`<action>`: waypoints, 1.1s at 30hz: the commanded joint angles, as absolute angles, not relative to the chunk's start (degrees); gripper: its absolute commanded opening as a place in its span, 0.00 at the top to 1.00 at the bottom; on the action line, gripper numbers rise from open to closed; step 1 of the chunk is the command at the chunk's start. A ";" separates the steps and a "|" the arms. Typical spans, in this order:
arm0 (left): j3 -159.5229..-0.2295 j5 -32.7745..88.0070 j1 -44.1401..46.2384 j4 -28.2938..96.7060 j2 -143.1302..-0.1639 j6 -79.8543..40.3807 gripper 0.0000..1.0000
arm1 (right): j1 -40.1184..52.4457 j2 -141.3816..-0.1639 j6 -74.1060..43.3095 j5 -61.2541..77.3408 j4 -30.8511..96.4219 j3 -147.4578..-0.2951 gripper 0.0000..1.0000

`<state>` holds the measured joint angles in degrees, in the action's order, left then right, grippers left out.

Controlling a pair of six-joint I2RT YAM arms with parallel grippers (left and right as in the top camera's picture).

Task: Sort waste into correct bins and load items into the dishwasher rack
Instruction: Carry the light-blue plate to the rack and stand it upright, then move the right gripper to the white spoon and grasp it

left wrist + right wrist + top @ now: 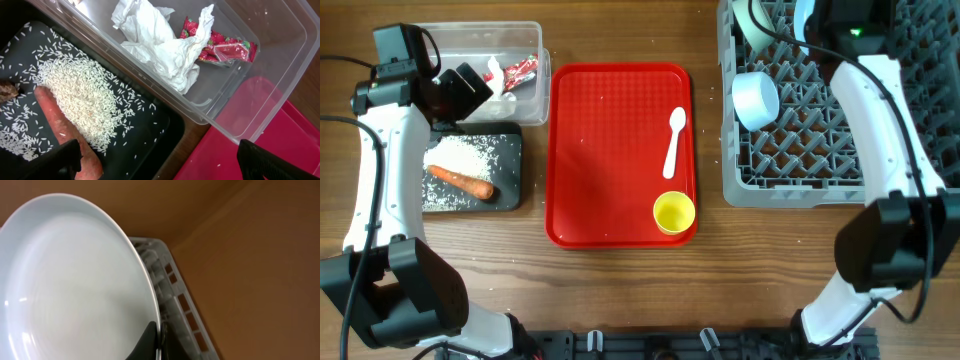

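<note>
- While the waste looks sorted, you have dishes left: nearest you, the cup (673,212) stands upright at the near right corner of the red tray (610,150), with nothing gripping it.
- Just beyond it, the spoon (674,142) lies near the same tray's right edge, apart from the cup. It too waits for the rack.
- On your left, the black tray (145,125) holds the rice (85,95) in a loose heap. The carrot (60,125) lies along the heap's near side, and the scrap (7,90) sits just beside the carrot's end. I judge the food waste done.
- Just beyond that tray, the tub (280,45) holds the white tissue (160,50) with the red wrapper (225,50) tucked against it, so the dry waste looks done as well. You can see no waste on the red tray.
- Your left gripper (160,170) hovers over the line where the black tray and the tub meet, jaws wide, with nothing between them.
- On your right, the rack (800,195) carries the blue bowl (756,100) tipped on its side by the left edge. The green bowl (752,22) is at the far left corner.
- Farthest off, your right gripper (157,342) is clamped tight on the rim of the plate (70,280), which stands upright at the rack's far edge. You cannot tell from here whether the plate is seated between pegs.
- By my reckoning, what remains is to seat and release the plate, then load the spoon and the cup.
</note>
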<state>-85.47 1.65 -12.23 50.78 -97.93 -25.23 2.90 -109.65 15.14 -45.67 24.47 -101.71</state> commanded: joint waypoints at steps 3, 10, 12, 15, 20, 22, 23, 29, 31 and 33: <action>-85.34 2.11 -12.27 50.65 -98.28 -25.78 0.00 | 2.59 -113.71 16.75 -47.37 23.68 -101.43 0.96; -85.34 2.11 -12.27 50.65 -98.28 -25.78 0.00 | 2.59 -116.90 18.00 -47.53 24.45 -101.43 0.96; -85.34 2.11 -12.27 50.65 -98.28 -25.78 0.00 | 2.59 -116.90 17.98 -47.44 24.45 -101.43 0.82; -85.34 2.11 -12.27 50.65 -98.28 -25.78 0.00 | 2.70 -116.73 13.98 -47.27 24.60 -101.43 0.12; -85.34 2.11 -12.27 50.65 -98.28 -25.78 0.00 | 3.09 -109.97 6.87 -35.29 30.83 -101.56 0.06; -85.34 2.11 -12.27 50.65 -98.28 -25.78 0.00 | 3.33 -104.31 3.33 -25.08 35.88 -101.56 0.07; -85.34 2.11 -12.27 50.65 -98.28 -25.78 0.00 | 3.42 -101.01 2.31 -15.14 38.83 -101.56 0.10; -85.34 2.11 -12.27 50.65 -98.28 -25.78 0.00 | 9.93 -100.12 -8.12 19.66 50.78 -101.54 0.23; -85.34 2.11 -12.27 50.65 -98.28 -25.78 0.00 | 14.06 -103.04 -11.46 16.01 52.77 -101.54 0.23; -85.34 2.11 -12.27 50.65 -98.28 -25.78 0.00 | 19.51 -108.60 -16.16 9.02 54.83 -101.54 0.23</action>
<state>-85.47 1.65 -12.23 50.76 -97.93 -25.23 15.53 -103.85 -9.54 13.89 53.39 -101.69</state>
